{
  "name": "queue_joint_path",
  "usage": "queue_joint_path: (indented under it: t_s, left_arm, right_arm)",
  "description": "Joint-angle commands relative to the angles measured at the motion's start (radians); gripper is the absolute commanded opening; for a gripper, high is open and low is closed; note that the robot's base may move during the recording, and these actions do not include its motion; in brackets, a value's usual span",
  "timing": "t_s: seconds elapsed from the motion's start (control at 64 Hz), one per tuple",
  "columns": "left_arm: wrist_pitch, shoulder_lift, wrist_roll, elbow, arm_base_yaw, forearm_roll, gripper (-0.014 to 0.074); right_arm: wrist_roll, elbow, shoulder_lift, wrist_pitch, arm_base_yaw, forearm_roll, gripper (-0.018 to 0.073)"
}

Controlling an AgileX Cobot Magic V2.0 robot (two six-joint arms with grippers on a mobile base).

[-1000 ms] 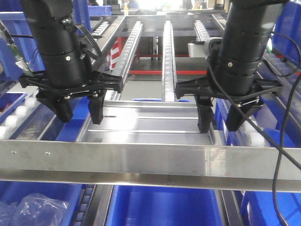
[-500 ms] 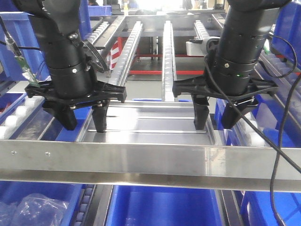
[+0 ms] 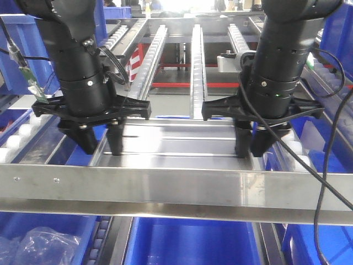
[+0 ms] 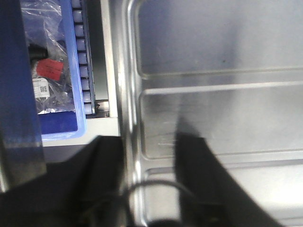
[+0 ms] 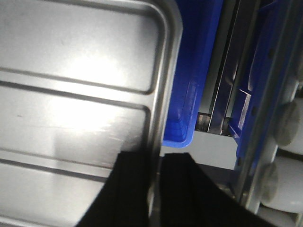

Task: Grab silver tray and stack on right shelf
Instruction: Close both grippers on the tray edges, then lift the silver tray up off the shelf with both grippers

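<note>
Silver tray lies flat just behind the front bar, long side parallel to the bar, one short end toward each gripper. What carries it underneath is hidden.

Left gripper straddles the tray's left end rim. Jaws are narrowed but not clamped: the left wrist view shows bare tray floor between the inner finger and the rim. Right gripper is pinched narrow on the right end rim. The right wrist view has its fingers tight on either side of the rim, which reads as gripping.

Handling, as a judgement:
- Thin sheet metal, stiff, fairly light. The ribs stiffen it, so it should not sag when held at both ends.
- Polished and slick, so the thin rim could slip or the tray could tip if one side grips late.
- Not fragile.
- Best hold is the rolled rim at the middle of each short end, both arms lifting level.

What each view adds:
- The front view alone shows both arms together and the roller rails beyond, but hides rim contact.
- The left wrist view alone shows bagged parts in a blue bin off the tray's left edge.
- The right wrist view alone shows the tray's rounded corner, another blue bin beneath it, and white rollers at far right.
</note>
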Motion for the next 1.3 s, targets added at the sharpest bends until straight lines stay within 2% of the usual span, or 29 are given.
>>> queue_joint_path:
  t_s: [0.0, 0.062, 0.266, 0.469, 0.594, 0.828, 0.891, 1.078, 1.281]
  left_arm:
    - [-0.018, -0.044, -0.011, -0.026, 0.0, 0.013, -0.0018]
    - [-0.023, -0.044, -0.011, -0.026, 0.0, 0.013, -0.0112]
    - [-0.007, -0.046, -0.011, -0.036, 0.0, 0.013, -0.0093]
    - [0.116, -0.091, -0.011, -0.132, -0.004, 0.032, -0.0093]
    - [0.169, -0.171, -0.011, -0.159, -0.017, 0.031, -0.0093]
    - [0.242, -0.357, -0.011, -0.113, -0.092, 0.036, -0.0093]
    - [0.249, -0.394, -0.033, -0.09, -0.114, 0.036, -0.0093]
    - [0.263, -0.541, -0.063, 0.058, -0.175, 0.032, -0.0093]
    - [0.268, -0.636, -0.111, 0.16, -0.26, 0.03, -0.0093]
  right_arm:
    - [-0.002, -0.034, -0.05, -0.011, -0.007, -0.015, 0.005]
    - [-0.002, -0.034, -0.05, -0.009, -0.007, -0.015, 0.0063]
    - [-0.002, -0.035, -0.065, -0.004, -0.007, -0.015, 0.0056]
    - [-0.002, -0.035, -0.16, 0.019, -0.007, -0.016, 0.0056]
    - [-0.002, -0.035, -0.247, 0.08, -0.006, -0.016, 0.0056]
    - [-0.002, -0.01, -0.406, 0.197, 0.027, -0.014, 0.0056]
    - [-0.002, 0.017, -0.456, 0.202, 0.047, -0.014, 0.0056]
    - [0.002, 0.105, -0.589, 0.223, 0.099, -0.014, 0.0056]
    - [0.035, 0.161, -0.69, 0.267, 0.11, -0.013, 0.0056]
